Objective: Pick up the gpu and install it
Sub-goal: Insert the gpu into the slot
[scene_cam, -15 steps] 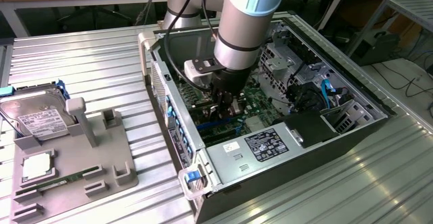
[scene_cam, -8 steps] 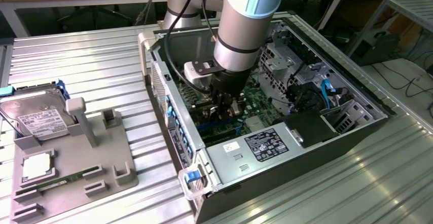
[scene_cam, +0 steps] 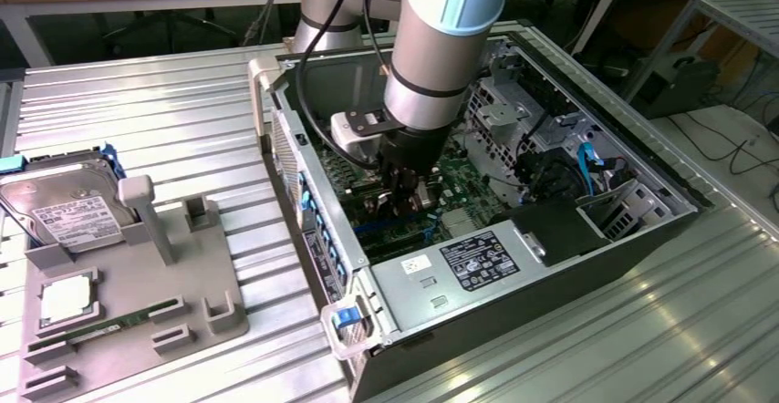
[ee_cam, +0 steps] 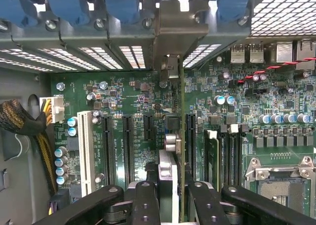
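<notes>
Item: open computer case (scene_cam: 585,239) lying on a ribbed metal bench (scene_cam: 159,111), wooden desks and trailing cables in the room behind. Inside the case, the gripper (ee_cam: 170,185) is clamped edge-on around the gpu (ee_cam: 174,136), which stands upright over the green motherboard (ee_cam: 128,101), its silver bracket against the case's rear wall. To the exterior view's left of the case: grey parts holder (scene_cam: 134,275) bearing a hard drive (scene_cam: 67,211) and a memory stick (scene_cam: 104,325).
</notes>
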